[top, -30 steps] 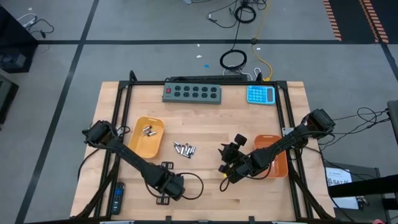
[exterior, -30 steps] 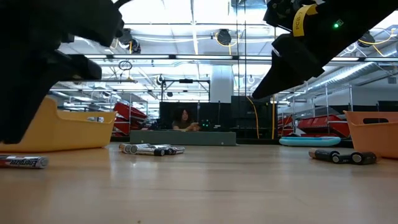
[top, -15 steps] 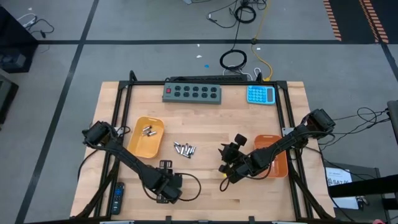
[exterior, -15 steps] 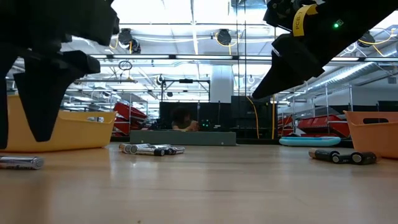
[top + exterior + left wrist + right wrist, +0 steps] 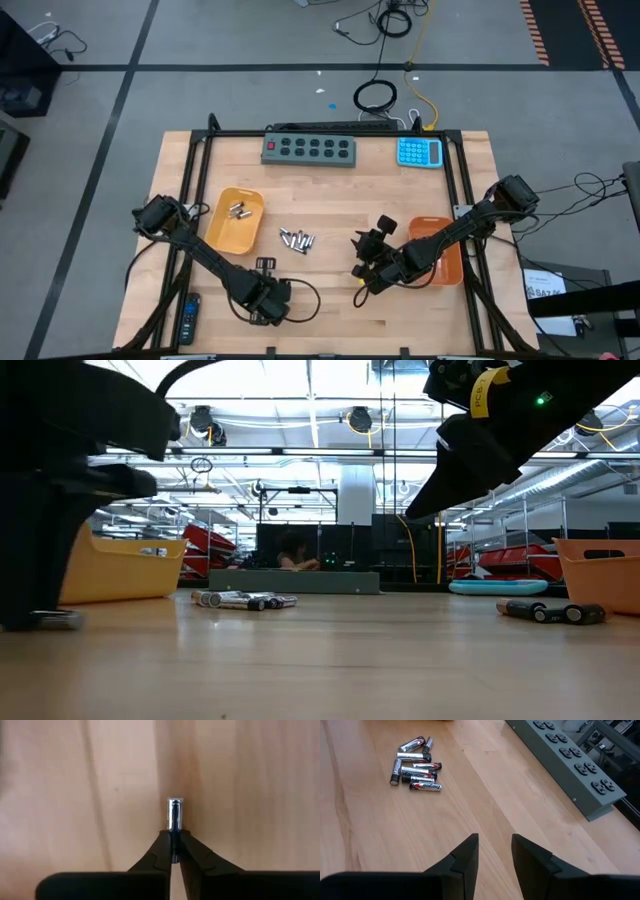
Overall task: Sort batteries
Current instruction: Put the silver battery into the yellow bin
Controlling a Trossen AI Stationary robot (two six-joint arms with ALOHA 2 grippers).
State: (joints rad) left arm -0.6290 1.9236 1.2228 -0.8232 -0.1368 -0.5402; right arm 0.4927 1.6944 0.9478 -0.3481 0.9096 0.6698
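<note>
On my table (image 5: 330,200), the power strip (image 5: 309,149) and calculator (image 5: 419,152) sit along the far edge. One tray (image 5: 222,236) sits left with batteries (image 5: 239,210) inside, a battery cluster (image 5: 296,239) just right of it, another tray (image 5: 449,262) right. A remote control (image 5: 187,317) lies front-left.

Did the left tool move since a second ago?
Yes. In the low view the left tool sank slightly, toward the table, and shut on a battery.

Some text is legible; some batteries' (image 5: 415,770) labels read Energizer.
</note>
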